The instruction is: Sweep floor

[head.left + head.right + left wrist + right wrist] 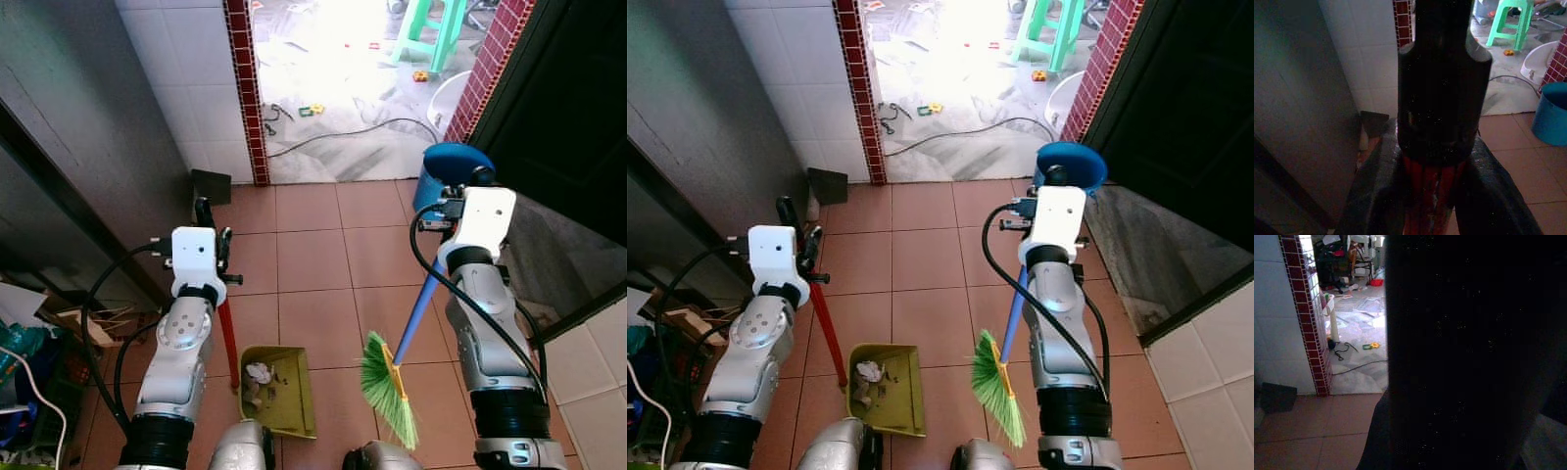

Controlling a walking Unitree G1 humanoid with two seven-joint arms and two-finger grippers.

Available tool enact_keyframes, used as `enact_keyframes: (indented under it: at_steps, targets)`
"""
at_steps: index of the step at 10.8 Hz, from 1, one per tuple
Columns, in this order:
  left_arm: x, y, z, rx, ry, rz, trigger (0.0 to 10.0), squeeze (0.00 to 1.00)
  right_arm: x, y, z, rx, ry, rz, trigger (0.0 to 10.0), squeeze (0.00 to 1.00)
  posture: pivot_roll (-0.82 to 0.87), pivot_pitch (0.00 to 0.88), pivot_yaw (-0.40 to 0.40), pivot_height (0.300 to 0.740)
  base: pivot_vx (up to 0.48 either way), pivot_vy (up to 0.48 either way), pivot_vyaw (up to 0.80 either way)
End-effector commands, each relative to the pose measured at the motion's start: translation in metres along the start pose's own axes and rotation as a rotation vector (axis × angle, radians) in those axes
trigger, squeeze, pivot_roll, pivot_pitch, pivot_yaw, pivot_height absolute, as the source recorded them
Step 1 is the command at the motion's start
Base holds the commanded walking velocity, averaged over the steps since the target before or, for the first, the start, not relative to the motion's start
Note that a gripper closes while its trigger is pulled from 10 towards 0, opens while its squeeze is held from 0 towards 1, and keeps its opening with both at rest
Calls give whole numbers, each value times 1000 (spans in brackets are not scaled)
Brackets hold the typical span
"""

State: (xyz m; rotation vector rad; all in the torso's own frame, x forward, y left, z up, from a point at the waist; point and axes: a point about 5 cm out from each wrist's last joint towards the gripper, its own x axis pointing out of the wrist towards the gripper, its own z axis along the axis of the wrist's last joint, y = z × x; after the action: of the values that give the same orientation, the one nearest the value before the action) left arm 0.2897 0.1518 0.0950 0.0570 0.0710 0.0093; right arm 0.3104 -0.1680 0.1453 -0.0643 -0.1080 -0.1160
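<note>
head views: one yellow-green dustpan (279,390) is set on the terracotta tile floor (313,259) between the two arms, with a small heap of pale debris (257,375) lying in its tray. its one red handle (227,338) is held upright by the left gripper (206,217). one broom (402,338) is counted, with a blue shaft and green bristles (385,389) tipped onto the floor just right of the dustpan; its upper shaft is taken by the right gripper (1050,181). one blue bucket (443,176) is placed by the dark right wall (573,117), at the doorway. one dark flat object (210,185) is leaned at the foot of the white tiled wall (186,88). one red-tiled pillar (245,88) marks the doorway's left edge. beyond it a bright room is seen, with one green stool (431,34) and one black cable (343,135) on the ground. open tiles are left ahead, between the walls.

left wrist view: the two fingers (1374,196) are seen closed around the red handle, its black grip standing above them.

right wrist view: a dark mass is seen close to the lens; how far the fingers are parted cannot be told. the pillar and cable are made out beside it.
</note>
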Motion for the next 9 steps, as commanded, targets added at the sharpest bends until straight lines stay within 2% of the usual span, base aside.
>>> enact_keyframes:
  at_steps: [1, 5, 9]
  targets:
    - [-3, -7, 16, -26, -48, -22, 10000, 0, 1, 12, -4, -18, 28, 101, 10000, 0, -15, 91, -5, 740, 0, 0, 0]
    - [-3, -7, 15, -22, -49, -27, 10000, 0, 6, 12, 2, -5, 12, 97, 10000, 0, -14, 85, -4, 740, 0, 0, 0]
    - [-4, -8, 15, -22, -48, -26, 10000, 0, 2, 12, -3, -7, 23, 103, 10000, 0, -13, 86, -6, 740, 0, 0, 0]
